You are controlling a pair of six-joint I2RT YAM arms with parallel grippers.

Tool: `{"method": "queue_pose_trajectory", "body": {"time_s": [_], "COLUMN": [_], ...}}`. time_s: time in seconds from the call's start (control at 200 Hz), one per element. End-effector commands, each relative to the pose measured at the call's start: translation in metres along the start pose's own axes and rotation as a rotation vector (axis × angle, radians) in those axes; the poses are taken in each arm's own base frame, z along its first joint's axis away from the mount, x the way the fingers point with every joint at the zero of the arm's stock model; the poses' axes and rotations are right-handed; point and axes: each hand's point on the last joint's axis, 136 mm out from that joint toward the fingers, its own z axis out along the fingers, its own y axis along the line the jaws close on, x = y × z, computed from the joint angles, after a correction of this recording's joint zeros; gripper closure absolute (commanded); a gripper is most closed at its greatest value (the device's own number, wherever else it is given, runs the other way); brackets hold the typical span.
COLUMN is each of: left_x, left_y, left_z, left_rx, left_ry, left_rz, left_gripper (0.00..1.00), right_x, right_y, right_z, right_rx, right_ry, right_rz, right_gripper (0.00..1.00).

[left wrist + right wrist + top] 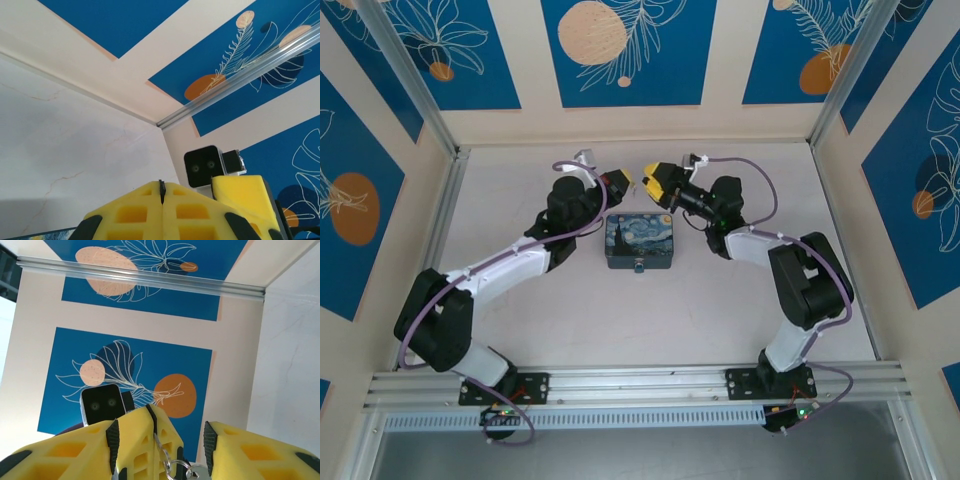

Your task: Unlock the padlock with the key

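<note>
Nothing to read here, folks: no words, numbers or logos anywhere. The wall panels (620, 50) carry only leaf-and-circle prints, and the tin (638, 238) shows just a painted starry night. No lettering is legible on either.

L claw (151, 426) w/ key (158, 446) facing R claw (653, 181) fingers (250, 455) | behind tin (638, 240)

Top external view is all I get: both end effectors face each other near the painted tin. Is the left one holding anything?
Observer: Yes. In the right wrist view the left end effector is shut on the key, its silvery ring dangling below the fingers.
Operator: And the right one's jaws?
Observer: The right end effector is open, its fingers facing the left one's closed tip.
</note>
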Motion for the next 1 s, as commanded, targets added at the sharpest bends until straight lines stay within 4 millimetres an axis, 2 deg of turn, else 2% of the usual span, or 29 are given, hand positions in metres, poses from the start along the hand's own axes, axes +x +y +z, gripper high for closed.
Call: {"method": "queue_pose_trajectory", "body": {"time_s": [0.0,0.185,0.405,0.995], "left_x": [-0.02,-0.02,-0.019,-0.013], "left_y": [-0.015,-0.017,-0.017,-0.008], "left_z": [-0.006,-0.003,-0.001,0.002], "left_rx": [0.049,0.062,0.06,0.043], "left_ry": [-0.076,-0.074,-0.069,-0.055], "left_rz": [-0.03,-0.038,-0.036,-0.044], "left_gripper": [1.0,1.0,1.0,1.0], "right_x": [-0.002,0.002,0.013,0.024], "right_y": [0.009,0.005,0.007,0.015], "right_z": [0.006,0.012,0.018,0.014], "right_rx": [-0.071,-0.123,-0.131,-0.16], "right_ry": [0.004,0.032,0.059,0.08], "right_rz": [-0.018,0.011,0.002,0.0], "right_gripper": [0.5,0.57,0.6,0.64]}}
